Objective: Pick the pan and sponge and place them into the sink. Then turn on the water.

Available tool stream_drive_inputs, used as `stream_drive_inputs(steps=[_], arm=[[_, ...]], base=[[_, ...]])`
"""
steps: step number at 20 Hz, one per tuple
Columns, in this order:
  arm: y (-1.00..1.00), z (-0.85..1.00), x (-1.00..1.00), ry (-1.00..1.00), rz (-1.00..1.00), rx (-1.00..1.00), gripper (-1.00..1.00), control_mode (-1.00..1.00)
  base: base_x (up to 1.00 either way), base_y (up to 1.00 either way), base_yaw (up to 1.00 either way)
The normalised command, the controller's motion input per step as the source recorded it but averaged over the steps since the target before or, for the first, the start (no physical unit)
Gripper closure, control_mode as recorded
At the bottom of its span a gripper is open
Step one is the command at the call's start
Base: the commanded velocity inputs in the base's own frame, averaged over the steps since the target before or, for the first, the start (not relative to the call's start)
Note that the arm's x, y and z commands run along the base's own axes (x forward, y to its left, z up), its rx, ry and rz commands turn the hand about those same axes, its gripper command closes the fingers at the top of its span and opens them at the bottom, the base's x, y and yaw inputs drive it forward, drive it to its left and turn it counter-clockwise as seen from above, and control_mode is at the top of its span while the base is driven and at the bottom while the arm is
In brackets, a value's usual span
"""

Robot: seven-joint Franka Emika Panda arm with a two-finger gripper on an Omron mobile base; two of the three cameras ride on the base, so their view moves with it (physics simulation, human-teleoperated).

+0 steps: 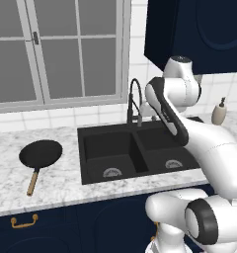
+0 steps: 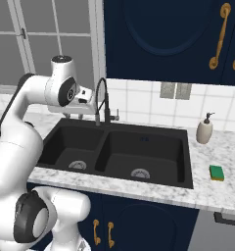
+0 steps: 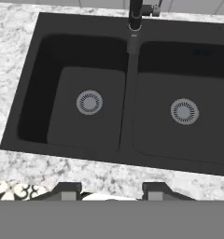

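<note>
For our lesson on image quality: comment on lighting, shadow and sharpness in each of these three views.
Left base view: even, flat light, the pan casts almost no shadow on the counter. Right base view: the sink basins go darkest along their walls, the sponge is small but crisp. Hand view: sharp throughout, both drains readable, no glare.

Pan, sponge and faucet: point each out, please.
pan (image 1: 40, 153), left base view, middle of its black bowl
sponge (image 2: 217, 172), right base view, green top
faucet (image 2: 103, 89), right base view, arched neck
</note>
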Motion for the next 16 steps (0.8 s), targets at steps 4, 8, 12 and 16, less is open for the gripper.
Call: stream_drive_inputs(steps=[4, 8, 12, 16], arm=[[0.17, 0.04, 0.0, 0.03, 0.0, -0.01, -1.0, -1.0], [1.0, 0.02, 0.12, 0.06, -0.08, -0.17, -1.0, -1.0], [1.0, 0.0, 0.1, 0.18, -0.11, -0.14, -1.0, -1.0], [1.0, -0.07, 0.06, 0.16, -0.08, 0.01, -1.0, -1.0]], base=[[0.0, 0.0, 0.0], [0.0, 0.0, 0.0], [0.0, 0.0, 0.0], [0.0, 0.0, 0.0]])
